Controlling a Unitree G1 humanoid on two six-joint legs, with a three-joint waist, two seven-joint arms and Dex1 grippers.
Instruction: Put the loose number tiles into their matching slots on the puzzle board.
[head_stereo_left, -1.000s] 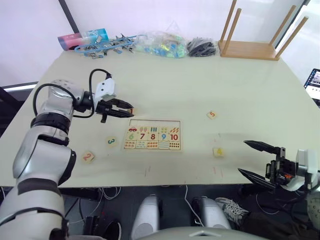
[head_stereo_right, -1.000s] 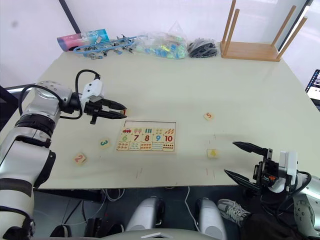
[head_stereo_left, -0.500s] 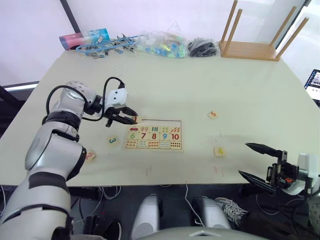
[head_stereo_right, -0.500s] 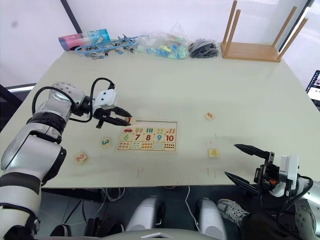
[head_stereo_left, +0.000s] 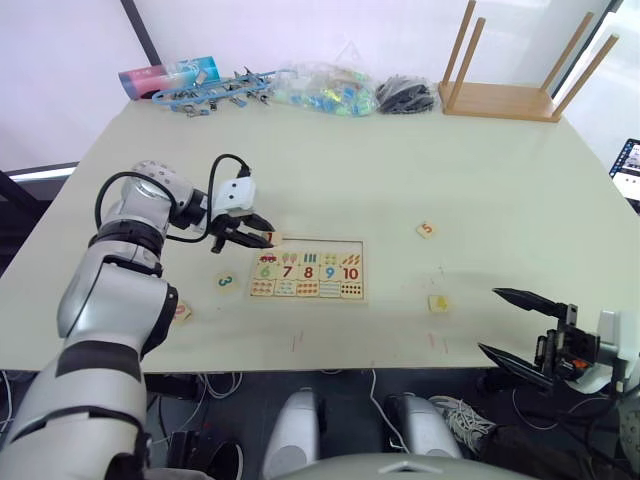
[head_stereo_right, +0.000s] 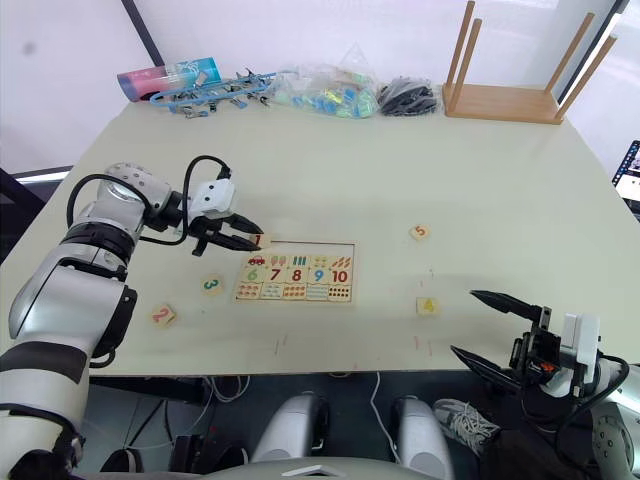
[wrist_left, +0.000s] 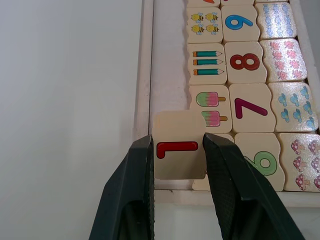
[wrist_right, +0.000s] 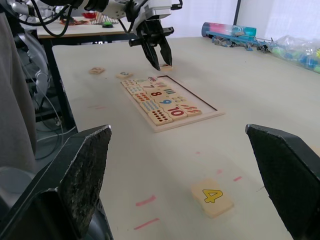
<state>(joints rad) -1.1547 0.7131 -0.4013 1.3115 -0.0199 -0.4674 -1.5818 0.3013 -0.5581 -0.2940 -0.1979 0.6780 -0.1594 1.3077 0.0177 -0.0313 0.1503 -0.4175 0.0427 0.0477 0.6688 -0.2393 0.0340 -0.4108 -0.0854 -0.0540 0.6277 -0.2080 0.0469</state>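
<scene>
Left eye view: puzzle board sits mid-table, left gripper clamped on the 1 tile over its corner slot, probably not seated yet. Right gripper hangs spread wide near tile 4.

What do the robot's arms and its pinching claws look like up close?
The left arm is built of rounded silver-grey shells with black bands at the joints. A black cable loops over to a white block at its wrist. Each gripper, left and right, has two black, tapering fingers with finely textured inner faces.
</scene>
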